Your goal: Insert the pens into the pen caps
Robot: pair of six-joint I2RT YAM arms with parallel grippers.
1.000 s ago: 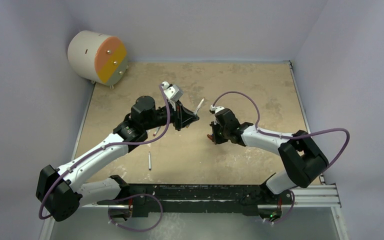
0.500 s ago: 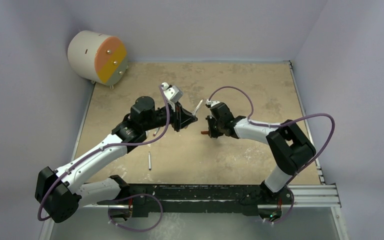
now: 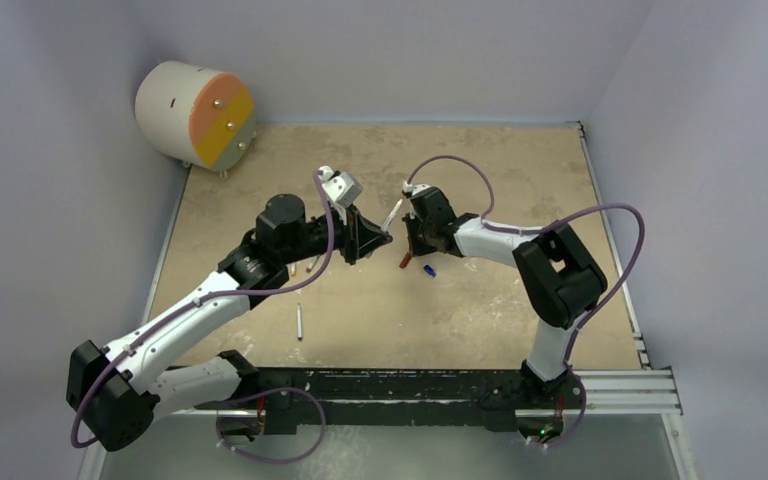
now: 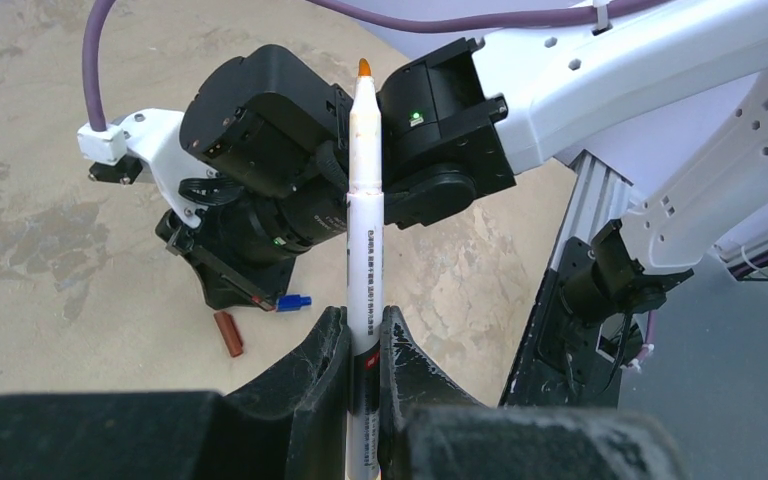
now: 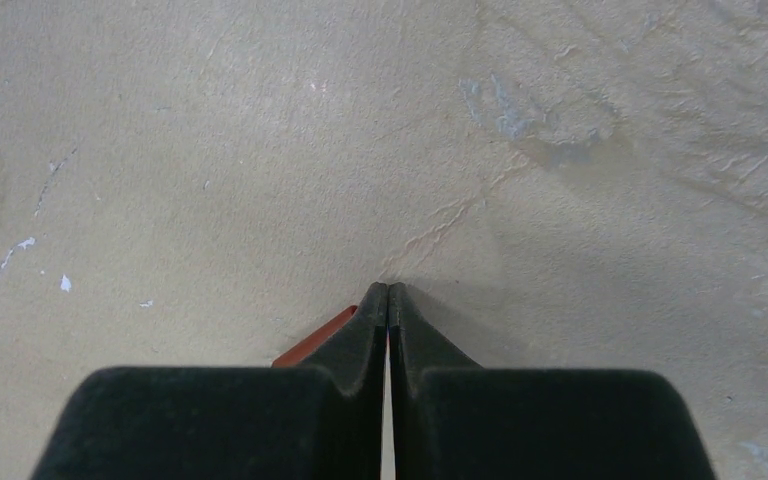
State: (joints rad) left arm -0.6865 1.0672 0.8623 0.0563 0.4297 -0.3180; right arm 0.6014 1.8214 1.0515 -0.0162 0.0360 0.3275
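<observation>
the left gripper is clamped on a white pen, gripping it low on the barrel. in the left wrist view the pen stands upright at the centre of the frame, its bare orange tip at the top.

the right gripper has its fingers pressed together with nothing between them. it points down at the table, but the views do not show whether it touches. a red-brown cap peeks out just beside its left finger, lower centre of the right wrist view. a blue cap lies near the red-brown one, lower left of the left wrist view.

in the top view both grippers meet near the centre of the frame. a second pen lies loose below and left of centre. a cream and orange drum sits in the upper left corner.

progress looks early. no pen shown wears a cap, and the 2 caps in view lie loose. the yellow-orange and black caps are not seen, so a cap matching the orange tip has yet to be found.

compared with 1 second ago, the right arm has swung toward the upper left, bringing its gripper close to the held pen and uncovering the blue cap. the left arm has shifted slightly, its grip on the pen unchanged.
</observation>
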